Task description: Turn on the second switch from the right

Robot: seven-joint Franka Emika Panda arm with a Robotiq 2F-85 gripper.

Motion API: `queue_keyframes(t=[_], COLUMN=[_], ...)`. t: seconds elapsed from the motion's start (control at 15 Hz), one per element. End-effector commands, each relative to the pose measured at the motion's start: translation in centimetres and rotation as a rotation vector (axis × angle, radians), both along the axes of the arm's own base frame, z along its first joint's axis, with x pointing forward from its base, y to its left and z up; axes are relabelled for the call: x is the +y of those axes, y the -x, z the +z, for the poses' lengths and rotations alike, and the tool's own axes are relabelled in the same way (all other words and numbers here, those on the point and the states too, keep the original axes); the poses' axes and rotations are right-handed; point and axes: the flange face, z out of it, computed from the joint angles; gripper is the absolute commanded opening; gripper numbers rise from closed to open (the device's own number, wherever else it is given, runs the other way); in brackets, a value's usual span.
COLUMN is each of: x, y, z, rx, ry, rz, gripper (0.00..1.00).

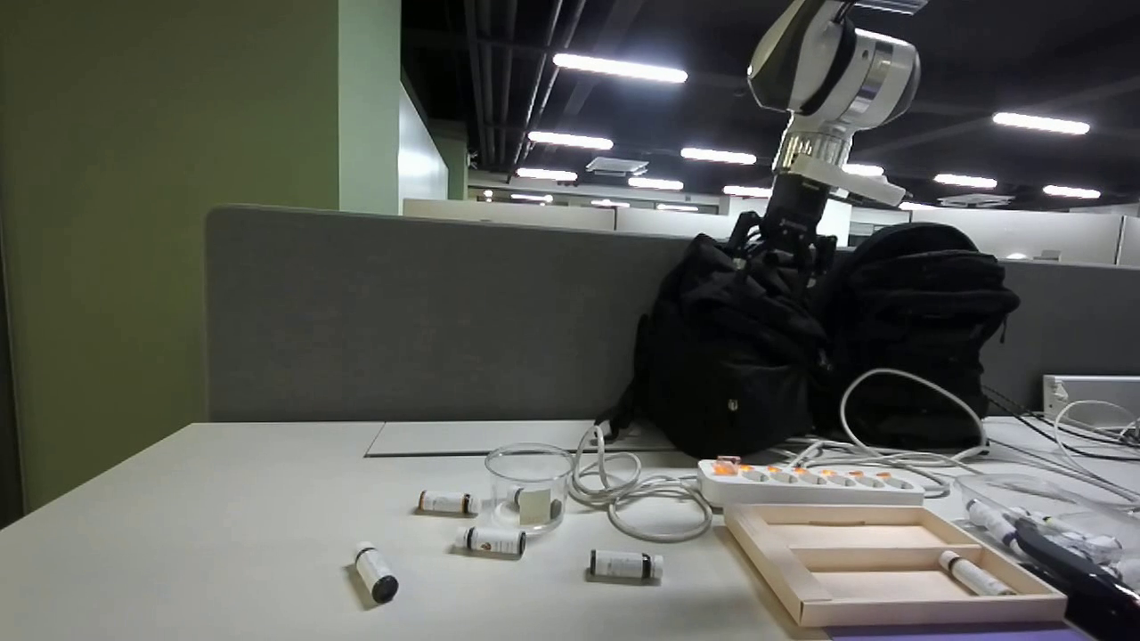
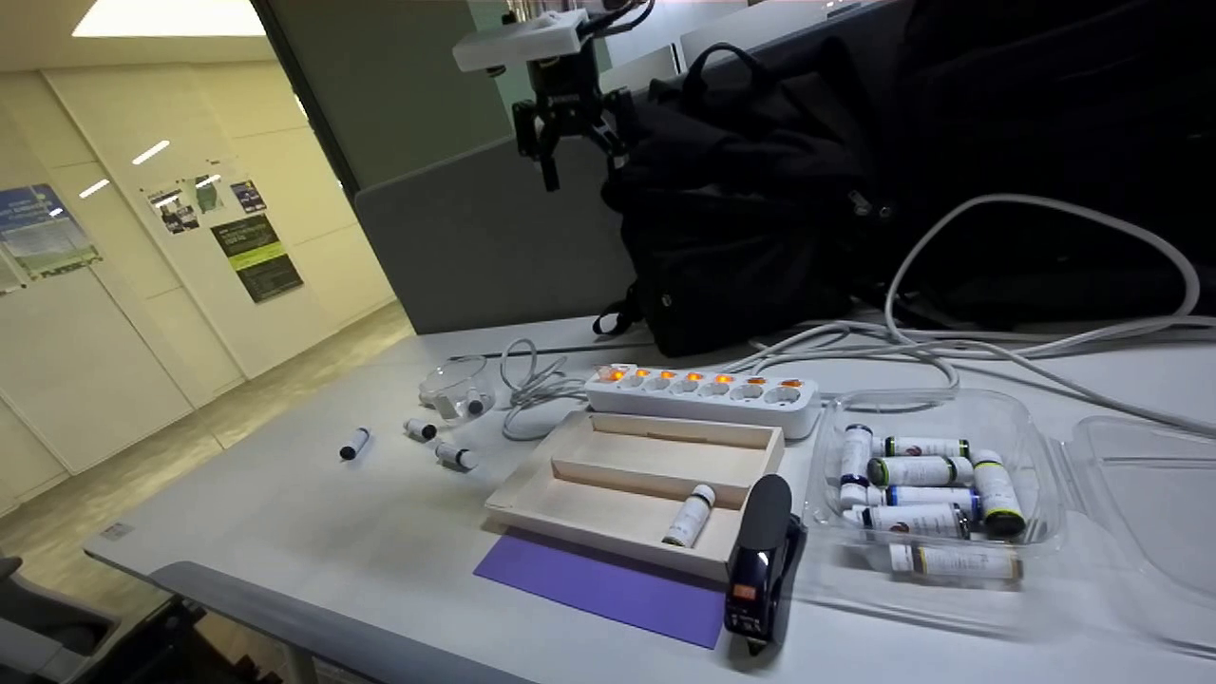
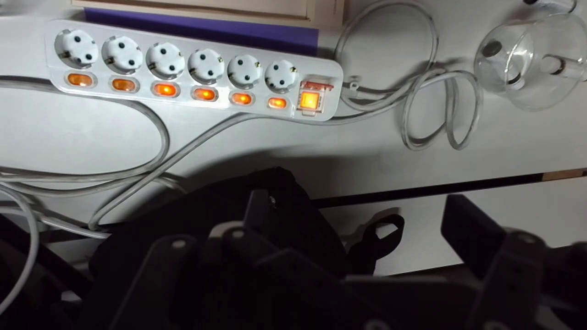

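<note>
Orange second switch [image 3: 123,85], upper left in wrist view, not glowing; push not done, I guess. My gripper [image 3: 357,213] spread wide.

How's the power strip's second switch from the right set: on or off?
Off, apparently: in an exterior view the second rocker switch from the right looks unlit; its left neighbour glows.

In an exterior view: second-from-right switch [image 2: 756,382] on power strip [image 2: 703,408] | strip behind tray [image 2: 598,503] | bottle [image 2: 691,516] in tray
</note>
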Motion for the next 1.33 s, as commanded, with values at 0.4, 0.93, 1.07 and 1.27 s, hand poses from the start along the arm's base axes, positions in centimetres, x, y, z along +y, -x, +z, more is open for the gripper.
queue_keyframes(t=[0.4,0.93,1.07,1.27], x=[-6.1,-12.8,-13.5,-13.8], y=[-0.6,1.8,1.9,2.1], z=[-12.8,-18.2,-18.7,-19.7], rx=[-0.076,0.022,0.015,0.019], ry=[0.113,0.257,0.25,0.246], rz=[-0.102,-0.171,-0.184,-0.193], gripper=[0.23,0.0,0.0,0.0])
